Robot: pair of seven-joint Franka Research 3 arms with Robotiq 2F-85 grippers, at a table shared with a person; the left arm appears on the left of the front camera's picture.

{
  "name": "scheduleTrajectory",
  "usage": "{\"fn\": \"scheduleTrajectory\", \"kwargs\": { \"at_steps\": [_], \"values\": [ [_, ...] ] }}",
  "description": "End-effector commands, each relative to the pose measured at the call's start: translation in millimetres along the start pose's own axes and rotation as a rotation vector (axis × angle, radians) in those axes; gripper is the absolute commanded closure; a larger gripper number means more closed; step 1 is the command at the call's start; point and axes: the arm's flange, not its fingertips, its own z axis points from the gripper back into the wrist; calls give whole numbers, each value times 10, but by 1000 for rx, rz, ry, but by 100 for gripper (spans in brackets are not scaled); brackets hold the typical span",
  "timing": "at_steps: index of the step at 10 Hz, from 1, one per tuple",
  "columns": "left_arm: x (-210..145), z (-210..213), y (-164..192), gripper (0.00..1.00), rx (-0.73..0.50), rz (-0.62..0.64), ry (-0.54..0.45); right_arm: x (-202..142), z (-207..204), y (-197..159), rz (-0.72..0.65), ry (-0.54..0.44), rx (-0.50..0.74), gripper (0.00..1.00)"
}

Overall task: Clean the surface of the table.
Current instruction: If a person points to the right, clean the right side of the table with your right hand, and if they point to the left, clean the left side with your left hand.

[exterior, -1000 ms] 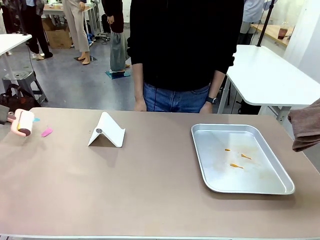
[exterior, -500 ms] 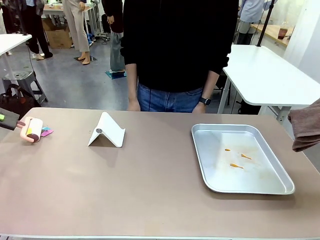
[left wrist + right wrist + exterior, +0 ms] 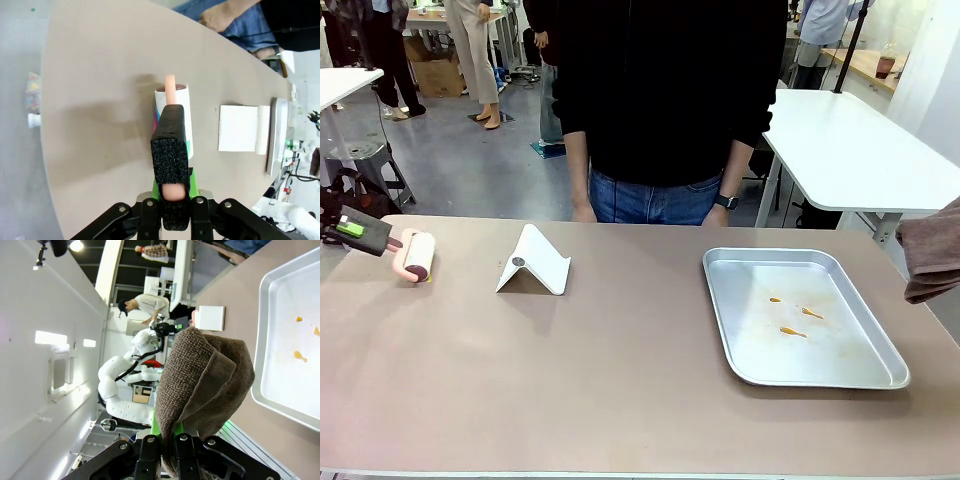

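Left gripper (image 3: 170,125) clamped on pink-handled lint roller (image 3: 418,256) — far left of table (image 3: 620,380), right gripper (image 3: 167,437) pinching brown cloth (image 3: 200,375)

roller (image 3: 418,256): table (image 3: 620,380) left | stand (image 3: 533,262): right of roller | tray (image 3: 800,315): table right | cloth (image 3: 932,250): right of tray

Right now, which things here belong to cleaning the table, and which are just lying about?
For the job:
- table
- lint roller, held at the table's left end
- brown cloth, held off its right edge

Probably just lying about:
- white folded stand
- metal tray with orange scraps
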Motion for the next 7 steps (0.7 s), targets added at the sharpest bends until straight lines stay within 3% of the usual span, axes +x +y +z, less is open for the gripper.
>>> {"fn": "scheduleTrajectory", "kwargs": {
  "at_steps": [1,4,7],
  "values": [
    [-37,-107,-48,79,27,11,46,-11,10,22,5,3,10,97],
    [128,-225,-151,79,16,34,78,-11,10,22,5,3,10,97],
    [176,-97,-249,79,-29,22,30,-11,10,22,5,3,10,97]
  ]
}}
